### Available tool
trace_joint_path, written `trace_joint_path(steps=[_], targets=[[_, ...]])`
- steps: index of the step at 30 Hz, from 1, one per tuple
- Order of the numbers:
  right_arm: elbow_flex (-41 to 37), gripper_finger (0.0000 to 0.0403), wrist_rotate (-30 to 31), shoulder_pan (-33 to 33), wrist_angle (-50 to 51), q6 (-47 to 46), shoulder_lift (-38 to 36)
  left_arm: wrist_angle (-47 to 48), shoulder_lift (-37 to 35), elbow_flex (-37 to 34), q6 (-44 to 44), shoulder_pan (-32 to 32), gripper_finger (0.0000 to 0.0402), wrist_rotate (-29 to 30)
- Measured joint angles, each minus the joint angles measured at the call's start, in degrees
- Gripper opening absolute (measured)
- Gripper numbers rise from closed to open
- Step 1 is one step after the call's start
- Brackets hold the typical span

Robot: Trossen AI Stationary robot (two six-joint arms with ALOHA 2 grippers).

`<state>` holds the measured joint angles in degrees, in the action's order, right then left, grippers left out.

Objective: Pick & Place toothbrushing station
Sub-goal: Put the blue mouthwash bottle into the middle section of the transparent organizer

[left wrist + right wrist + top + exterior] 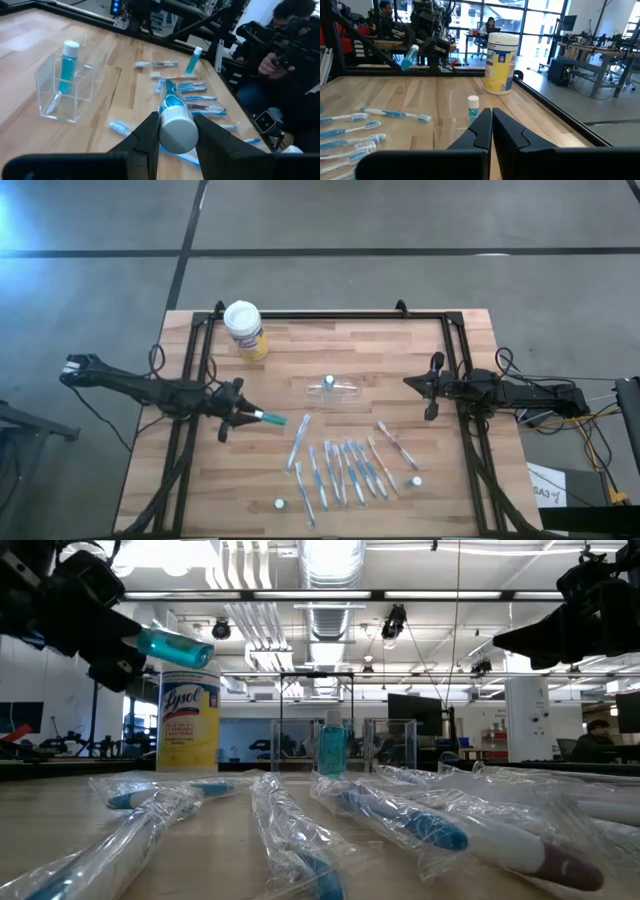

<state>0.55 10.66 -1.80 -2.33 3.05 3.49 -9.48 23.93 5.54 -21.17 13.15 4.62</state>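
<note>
Bottle (270,418) of teal liquid sits clamped in my left gripper (243,415) at centre-left, aimed toward the toothbrushes, while my right gripper (430,386) waits, fingers shut empty.

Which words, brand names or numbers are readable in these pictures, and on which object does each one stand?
"Lysol": on the yellow canister, low view.
The smaller print below that on the canister: too blurred to read.
Paper sheet beside the table, high view: roughly "SA3".
Toothbrushes and small bottles: no readable text.
</note>
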Motion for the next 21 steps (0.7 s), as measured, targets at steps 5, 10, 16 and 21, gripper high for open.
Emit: trace_joint_path(steps=[5, 10, 16, 21], targets=[[-0.01, 0.0008, 0.01, 0.0, 0.0, 0.0, 0.0, -0.06, -0.97, -1.57, -0.54, 0.0, 0.0099, -0.01], [-0.01, 0.0008, 0.02, 0.0, 0.0, 0.13, 0.0, 0.52, -1.04, -0.37, -1.71, -0.02, 0.0099, 0.0], [-0.01, 0.0008, 1.07, 0.0, 0.0, 0.01, 0.0, 10.34, 0.82, 8.06, -2.79, -0.13, 0.0099, 2.29], [-0.01, 0.0008, 1.33, 0.0, 0.0, -0.04, 0.0, 20.91, 6.71, 20.24, -2.72, -0.24, 0.0099, 5.67]])
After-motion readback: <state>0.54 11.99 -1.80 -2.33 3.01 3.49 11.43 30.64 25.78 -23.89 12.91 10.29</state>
